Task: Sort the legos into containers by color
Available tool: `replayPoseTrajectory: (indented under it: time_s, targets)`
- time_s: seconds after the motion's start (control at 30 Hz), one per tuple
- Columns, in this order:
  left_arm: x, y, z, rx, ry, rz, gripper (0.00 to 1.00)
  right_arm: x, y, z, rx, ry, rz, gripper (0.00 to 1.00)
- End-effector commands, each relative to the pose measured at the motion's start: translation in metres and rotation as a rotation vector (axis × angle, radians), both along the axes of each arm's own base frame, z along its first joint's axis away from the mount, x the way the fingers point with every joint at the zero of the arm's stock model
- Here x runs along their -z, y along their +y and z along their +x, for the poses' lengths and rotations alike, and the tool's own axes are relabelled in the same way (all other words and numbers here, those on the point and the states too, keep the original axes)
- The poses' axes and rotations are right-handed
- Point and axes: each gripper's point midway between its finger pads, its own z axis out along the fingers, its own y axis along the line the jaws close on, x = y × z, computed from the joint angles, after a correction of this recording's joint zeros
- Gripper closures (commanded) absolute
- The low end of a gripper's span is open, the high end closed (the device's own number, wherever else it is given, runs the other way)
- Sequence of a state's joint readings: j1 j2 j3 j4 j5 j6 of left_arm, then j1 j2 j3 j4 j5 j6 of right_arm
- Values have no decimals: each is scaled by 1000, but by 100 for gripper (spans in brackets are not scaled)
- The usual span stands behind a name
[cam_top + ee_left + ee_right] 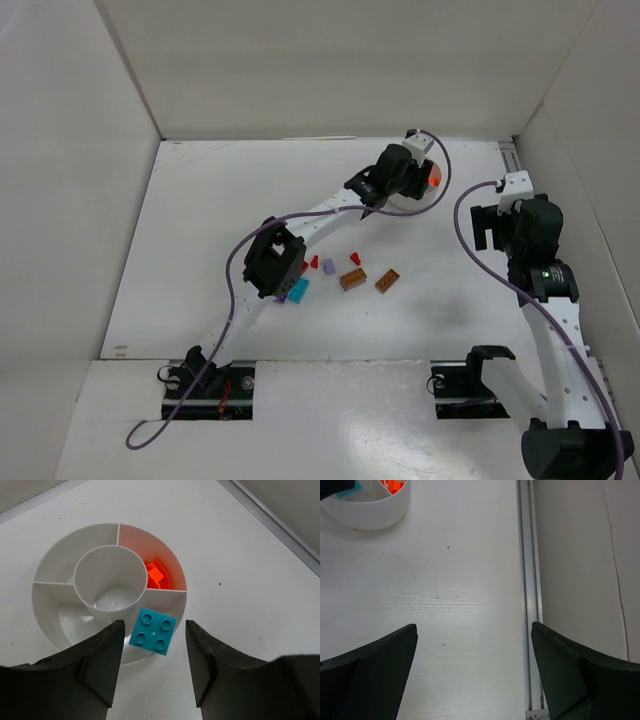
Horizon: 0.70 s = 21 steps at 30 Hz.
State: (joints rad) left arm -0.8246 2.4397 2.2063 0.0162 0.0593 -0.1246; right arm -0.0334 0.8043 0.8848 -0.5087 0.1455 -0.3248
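On the desk (200, 230), two brown studded bricks (352, 279) lay among small red, purple and teal loose pieces (328, 266). Near the far edge, the left gripper (154, 623) stood parted above the smooth round white tub (52, 567), with one square four-stud teal brick (152, 631) free between its fingers. Orange pieces (156, 574) lay in one wedge. The right gripper (473, 626) gaped wide near the right edge.

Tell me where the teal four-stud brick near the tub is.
Left wrist view: the teal brick is between the left gripper's fingers, touching neither, over the white tub's near compartment beside the orange pieces.
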Motion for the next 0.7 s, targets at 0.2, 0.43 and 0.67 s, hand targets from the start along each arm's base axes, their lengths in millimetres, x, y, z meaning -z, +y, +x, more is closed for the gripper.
replayPoseTrajectory:
  time_s: [0.2,0.43,0.67]
  targets:
    - [-43,-2,6,-36,-81,-63,38,-7,2,7,-14,-32,12,0]
    - [-84,13,-10,-23,-109,-86,0,-11,26,21,-207,-67,-26,0]
    - [-123,113,-60,-152,-71,-147,0,-13,76,30,-513,-110,-32,1]
